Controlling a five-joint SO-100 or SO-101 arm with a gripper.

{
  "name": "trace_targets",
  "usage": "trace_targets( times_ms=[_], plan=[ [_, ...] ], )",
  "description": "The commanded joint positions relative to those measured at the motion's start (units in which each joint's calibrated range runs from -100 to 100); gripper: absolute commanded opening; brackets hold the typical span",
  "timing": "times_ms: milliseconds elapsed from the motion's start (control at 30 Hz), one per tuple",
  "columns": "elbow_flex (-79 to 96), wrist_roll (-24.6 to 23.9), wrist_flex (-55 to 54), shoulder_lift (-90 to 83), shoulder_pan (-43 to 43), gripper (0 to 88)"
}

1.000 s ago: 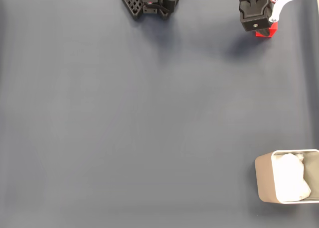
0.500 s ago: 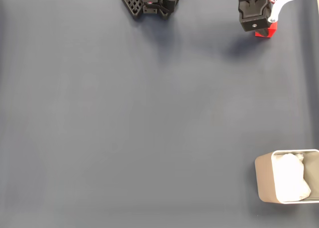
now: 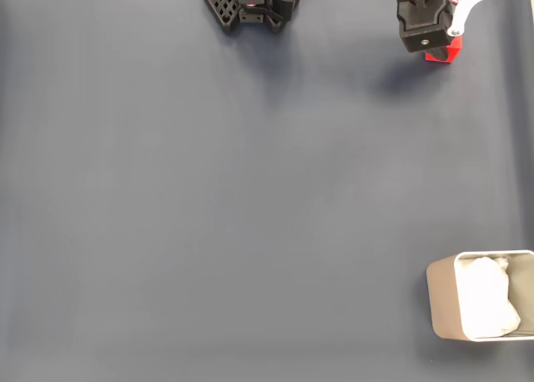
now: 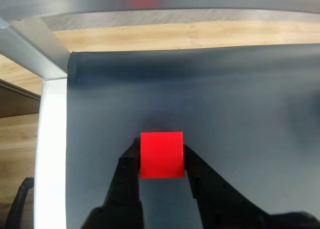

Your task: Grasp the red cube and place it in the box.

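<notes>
- Right now your gripper (image 4: 161,156) is clamped on the red cube (image 4: 161,154): in the wrist view, a dark finger (image 4: 131,161) presses each side face, and the cube fills the gap between them.
- Seen from the fixed view, the cube (image 3: 443,53) sits at the mat's (image 3: 250,198) far edge, near its far right corner, half hidden under the gripper (image 3: 440,50).
- Your target, the box (image 3: 442,303), stands at the mat's near right corner, well apart from the cube.
- So the carry likely runs along the mat's right edge, from far to near.
- No object lies on the mat between them.
</notes>
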Motion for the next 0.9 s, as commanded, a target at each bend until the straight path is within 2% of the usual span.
trace_targets(
  times_ms=[0, 333, 867],
  plan=[
    [-0.3, 0.0, -0.1, -2.9, 0.2, 5.2],
    [-3.2, 0.2, 3.5, -6.5, 4.6, 4.6],
    [-20.1, 0.3, 13.4, -4.3, 16.9, 4.4]
  ],
)
